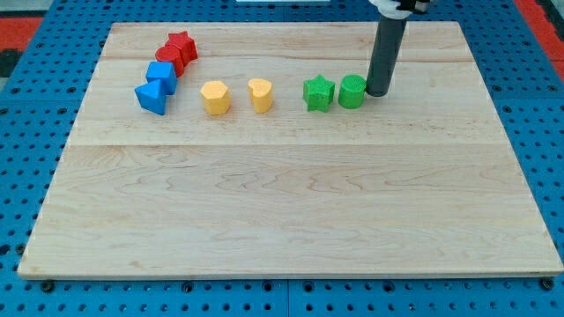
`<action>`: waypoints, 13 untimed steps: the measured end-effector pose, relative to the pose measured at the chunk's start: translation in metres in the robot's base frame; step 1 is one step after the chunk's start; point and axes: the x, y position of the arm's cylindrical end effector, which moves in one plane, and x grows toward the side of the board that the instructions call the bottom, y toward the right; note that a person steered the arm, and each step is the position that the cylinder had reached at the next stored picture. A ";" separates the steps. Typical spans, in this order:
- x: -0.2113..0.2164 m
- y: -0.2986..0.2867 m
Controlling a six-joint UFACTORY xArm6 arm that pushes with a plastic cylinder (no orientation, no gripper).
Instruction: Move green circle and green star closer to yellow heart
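The green circle (352, 91) and the green star (318, 92) sit side by side, touching or nearly so, in the upper right part of the wooden board. The yellow heart (260, 93) lies to the left of the star with a gap between them. My tip (376, 92) rests on the board right against the green circle's right side. The rod rises from there to the view's top edge.
A yellow hexagon-like block (215, 98) lies left of the heart. At the upper left are a red star (182, 44), a red block (169, 60), a blue block (161, 76) and a blue triangle (151, 97). The wooden board (282, 202) lies on a blue pegboard.
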 end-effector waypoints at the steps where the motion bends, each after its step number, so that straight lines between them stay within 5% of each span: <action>1: 0.004 -0.045; 3: 0.004 -0.060; 6: -0.092 -0.096; 7: -0.036 -0.027; 8: 0.031 -0.051; 9: 0.025 -0.105; 13: 0.007 -0.130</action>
